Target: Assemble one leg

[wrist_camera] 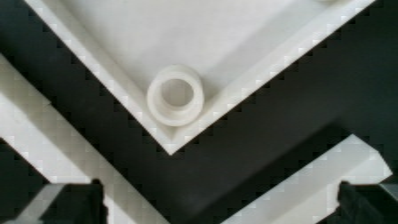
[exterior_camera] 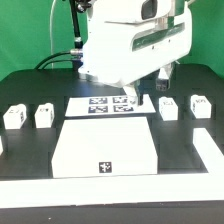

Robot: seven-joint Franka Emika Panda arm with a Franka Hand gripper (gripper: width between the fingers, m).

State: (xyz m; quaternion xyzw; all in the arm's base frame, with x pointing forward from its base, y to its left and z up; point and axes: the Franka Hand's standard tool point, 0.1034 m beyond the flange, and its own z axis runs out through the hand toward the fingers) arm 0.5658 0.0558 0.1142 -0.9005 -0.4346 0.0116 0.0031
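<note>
Several white block legs with tags stand on the black table: two at the exterior view's left (exterior_camera: 14,116) (exterior_camera: 44,115) and two at its right (exterior_camera: 169,108) (exterior_camera: 199,105). The large white square panel (exterior_camera: 105,148) lies at the front centre. My gripper (exterior_camera: 140,98) hangs over the panel's near right corner, apart from every leg. In the wrist view a panel corner with a round socket (wrist_camera: 175,92) lies below the gripper (wrist_camera: 214,205). Its dark fingers (wrist_camera: 63,205) stand wide apart with nothing held. No leg shows in the wrist view.
The marker board (exterior_camera: 82,105) lies behind the panel, partly under the arm. A white strip (exterior_camera: 207,146) lies near the exterior view's right edge. The arm's white body (exterior_camera: 130,40) fills the upper middle. Cables hang at the back left.
</note>
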